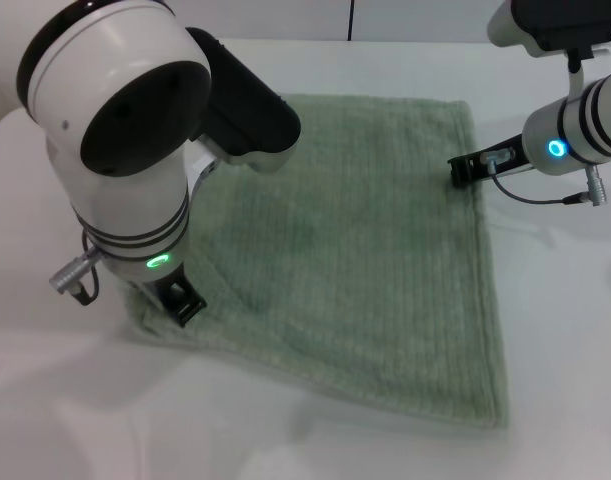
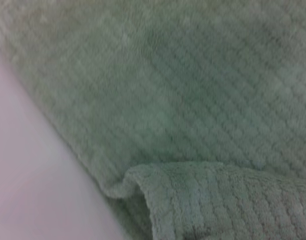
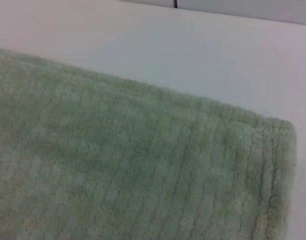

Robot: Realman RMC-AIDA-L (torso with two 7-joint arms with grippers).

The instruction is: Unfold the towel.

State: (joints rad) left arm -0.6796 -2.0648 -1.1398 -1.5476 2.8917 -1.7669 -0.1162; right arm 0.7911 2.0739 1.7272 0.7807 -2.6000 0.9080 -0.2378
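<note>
The pale sage-green towel [image 1: 365, 250] lies spread almost flat on the white table [image 1: 545, 400]. My left gripper [image 1: 182, 300] is down at the towel's near left corner, where the cloth is slightly bunched. In the left wrist view the towel [image 2: 183, 100] fills most of the frame, with a small curled-over flap [image 2: 208, 195] of its edge close to the camera. My right gripper [image 1: 463, 168] is low at the towel's right edge, near the far right corner. The right wrist view shows that hemmed corner [image 3: 273, 150] lying flat on the table.
The white table [image 3: 168, 45] runs around the towel on all sides. My bulky left arm [image 1: 125, 130] hides the towel's far left part in the head view. A grey cable [image 1: 545, 197] hangs under my right wrist.
</note>
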